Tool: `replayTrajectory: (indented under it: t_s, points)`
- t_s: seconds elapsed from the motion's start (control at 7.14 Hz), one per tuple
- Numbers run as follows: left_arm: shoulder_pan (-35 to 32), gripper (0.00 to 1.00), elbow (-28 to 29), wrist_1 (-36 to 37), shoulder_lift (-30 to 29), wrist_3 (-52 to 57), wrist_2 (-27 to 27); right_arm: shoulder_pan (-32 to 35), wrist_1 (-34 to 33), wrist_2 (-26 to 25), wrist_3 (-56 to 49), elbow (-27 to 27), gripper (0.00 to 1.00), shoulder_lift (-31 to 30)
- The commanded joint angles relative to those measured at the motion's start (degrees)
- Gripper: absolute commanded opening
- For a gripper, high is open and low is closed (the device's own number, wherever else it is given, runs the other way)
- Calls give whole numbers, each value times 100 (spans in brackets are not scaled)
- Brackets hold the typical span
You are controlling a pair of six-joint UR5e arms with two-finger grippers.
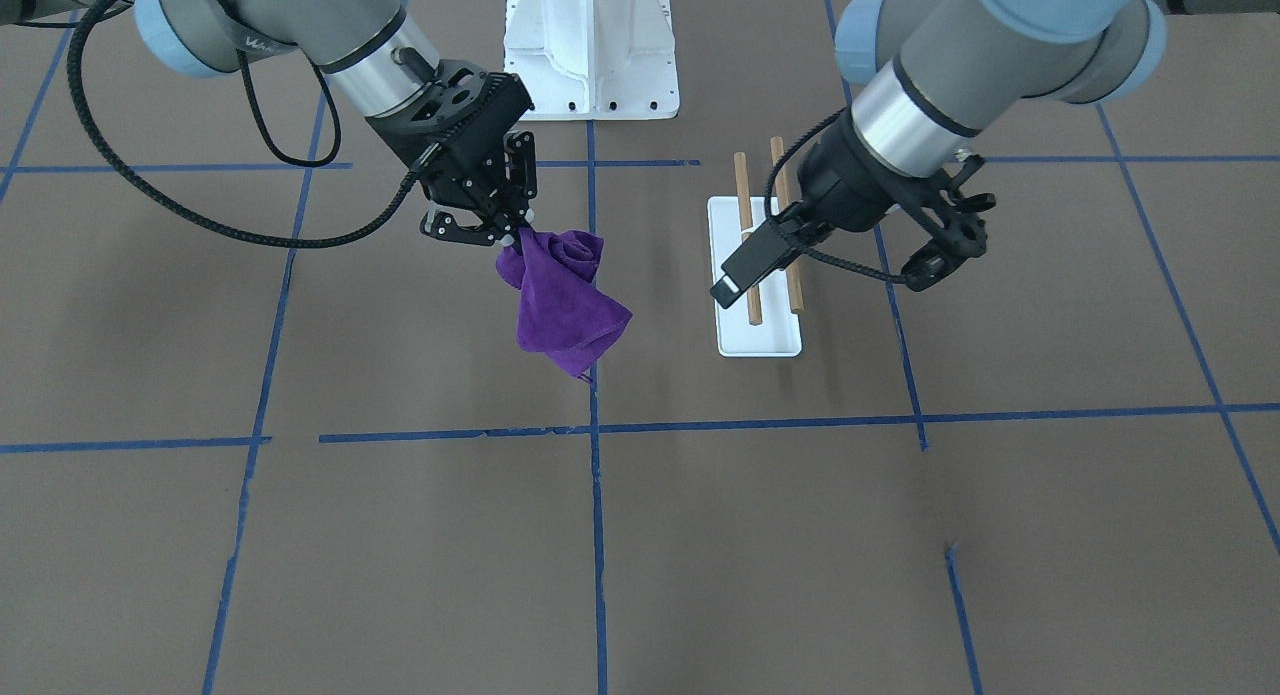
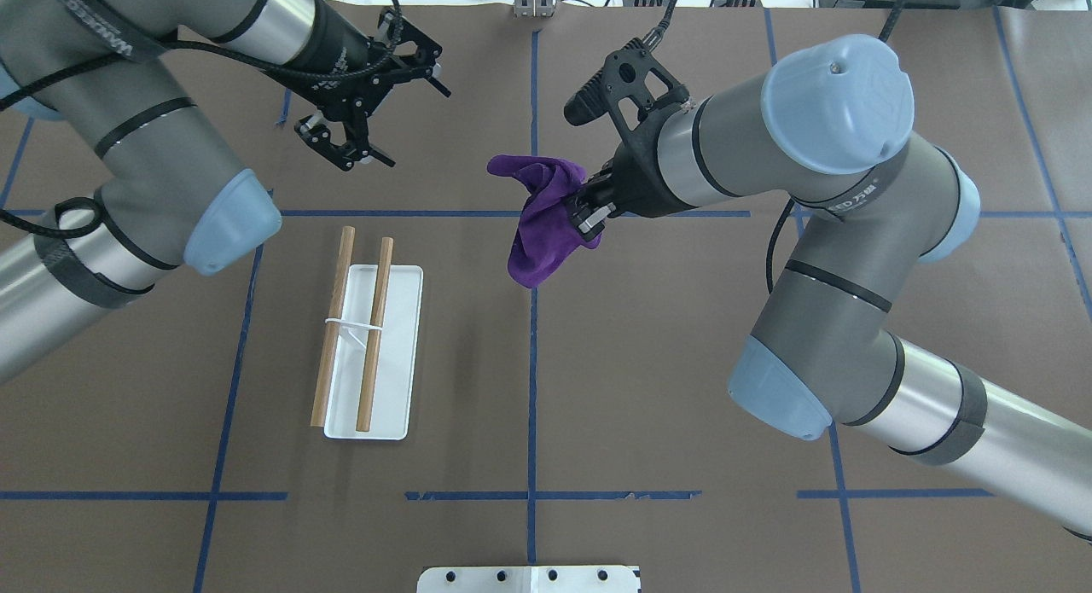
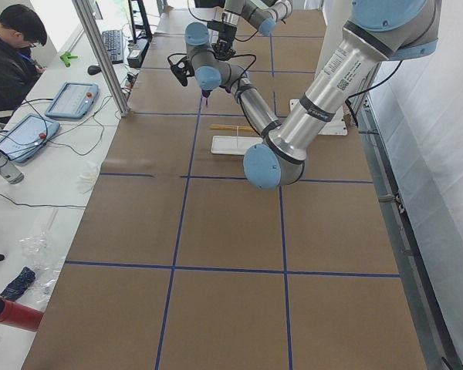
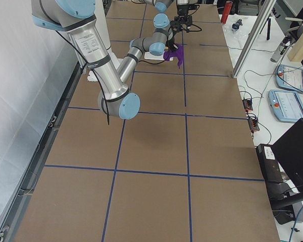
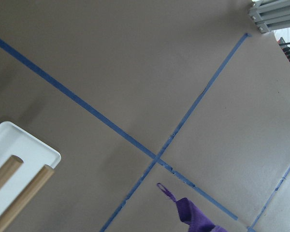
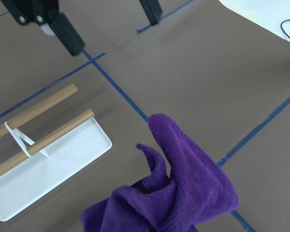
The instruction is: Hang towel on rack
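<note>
Purple towel point(image 2: 539, 235) dangles clamped in the jaws of the right gripper point(image 2: 589, 211), arm stretched forward; left gripper point(image 2: 345, 149) hovers past the rack point(image 2: 397, 354), jaws wide.

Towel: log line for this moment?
right gripper: shut on towel, aloft | left gripper: open, empty | rack: no towel yet

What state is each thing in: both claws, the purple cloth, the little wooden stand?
towel: bunched, hanging in the air, clear of the table
right gripper: shut on the towel
left gripper: open, empty
rack: standing on the table, nothing hung on it
</note>
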Motion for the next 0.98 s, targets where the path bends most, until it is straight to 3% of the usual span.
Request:
replayTrajectory:
  t_s: [0.0,0.14,0.42,0.56,0.7,0.84]
  points:
    - [389,88,160,-172,-160,-622,392,-83,0,-67,55,86,0,17]
    - [477,83,177,-329,-160,-597,401,-91,0,-67,63,129,0,26]
    - [592,47,178,-506,-151,-623,392,-91,0,-58,55,156,0,17]
    - [601,35,169,-506,-151,-623,392,-91,0,-58,55,156,0,17]
    - [592,9,160,-506,-134,-614,392,-91,0,-58,55,156,0,17]
    - [584,0,125,-585,-99,-588,392,-91,0,-41,46,165,0,8]
